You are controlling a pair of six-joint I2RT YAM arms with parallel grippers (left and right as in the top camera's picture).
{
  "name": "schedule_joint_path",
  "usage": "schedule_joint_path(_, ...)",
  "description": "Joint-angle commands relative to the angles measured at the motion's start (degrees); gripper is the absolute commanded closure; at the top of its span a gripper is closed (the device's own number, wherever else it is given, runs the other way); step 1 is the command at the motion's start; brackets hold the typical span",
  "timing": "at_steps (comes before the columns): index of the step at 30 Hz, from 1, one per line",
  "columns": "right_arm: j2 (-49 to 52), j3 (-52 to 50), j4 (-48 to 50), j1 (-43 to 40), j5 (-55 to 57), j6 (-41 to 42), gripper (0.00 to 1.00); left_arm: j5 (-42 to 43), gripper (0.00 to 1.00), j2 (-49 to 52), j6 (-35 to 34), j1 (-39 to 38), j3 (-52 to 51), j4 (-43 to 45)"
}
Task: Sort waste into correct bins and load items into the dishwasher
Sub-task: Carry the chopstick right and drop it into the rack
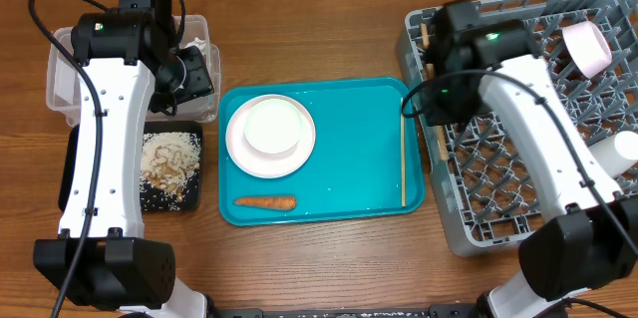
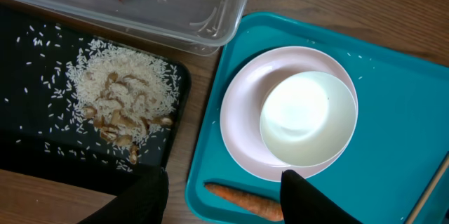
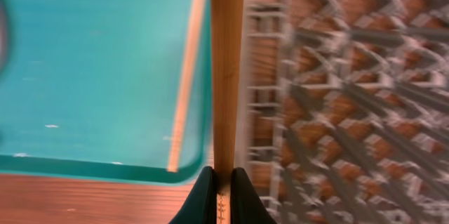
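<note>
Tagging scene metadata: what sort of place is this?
Probably a tabletop mock-up of a dish-clearing station: grey dish rack, teal tray carrying a plate, and a black tray holding rice scraps, all on a wooden table.

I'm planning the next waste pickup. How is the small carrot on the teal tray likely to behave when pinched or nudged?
The carrot looks round and tapered, so a nudge would probably roll it in a curve across the smooth teal tray. It seems stiff and light, likely keeping shape in a pinch. Its narrow end may slip; gripping mid-body seems safer.
</note>
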Motion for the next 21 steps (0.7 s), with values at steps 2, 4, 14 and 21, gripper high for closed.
schedule_joint_path(2,0.2,-1.9,-0.2,-3.8,2.3,-3.8,0.96,0.9,0.46,-0.1,-0.2,0.2,0.4,-0.1)
schedule_joint_path(4,0.2,-2.9,-0.1,-5.3,2.3,-3.8,0.96,0.9,0.46,-0.1,-0.2,0.2,0.4,-0.1)
schedule_joint_path(14,0.2,-9.8,2.4,-6.3,1.4,-9.2,0.96,0.9,0.46,-0.1,-0.2,0.2,0.4,-0.1)
schedule_joint_path(21,0.2,-12.6,2.8,-6.3,-1.1,-15.6,0.96,0.9,0.46,-0.1,-0.2,0.2,0.4,0.0)
